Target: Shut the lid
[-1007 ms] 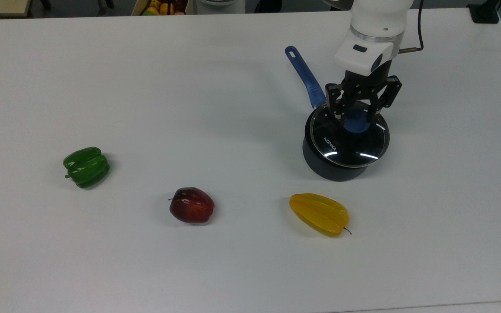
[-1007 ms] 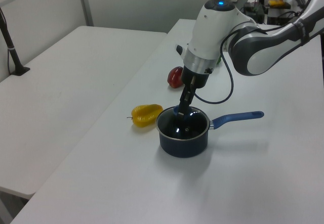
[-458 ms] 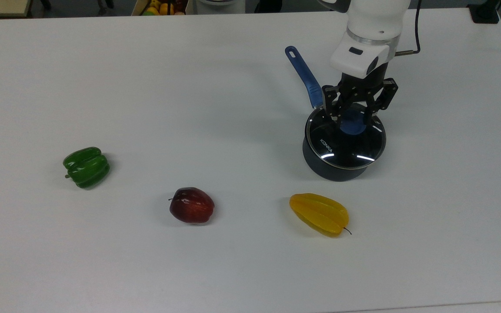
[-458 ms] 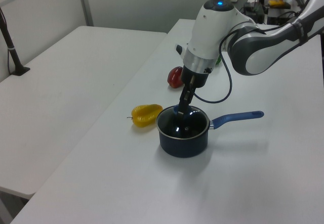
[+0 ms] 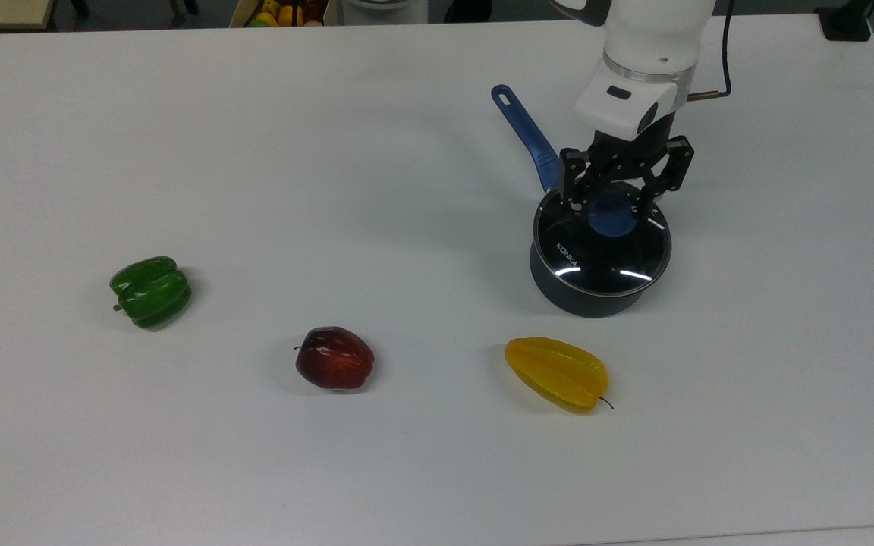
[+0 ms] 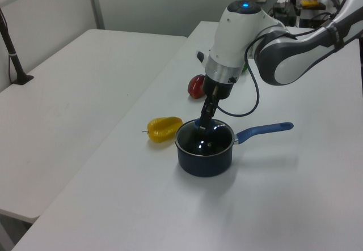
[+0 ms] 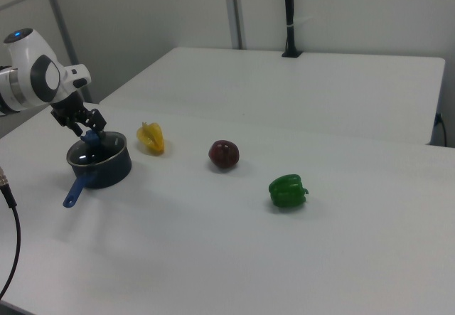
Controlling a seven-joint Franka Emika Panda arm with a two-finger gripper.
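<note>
Sitting flat on the dark saucepan, the lid looks seated, its metal rim matching the pot's edge all round. Directly above, the tool straddles the blue knob, its fingers spread either side and seemingly not pinching it, probably so it can lift away without dragging the lid. On the counter, a yellow starfruit lies near the pot; a red apple and green pepper sit well apart.
</note>
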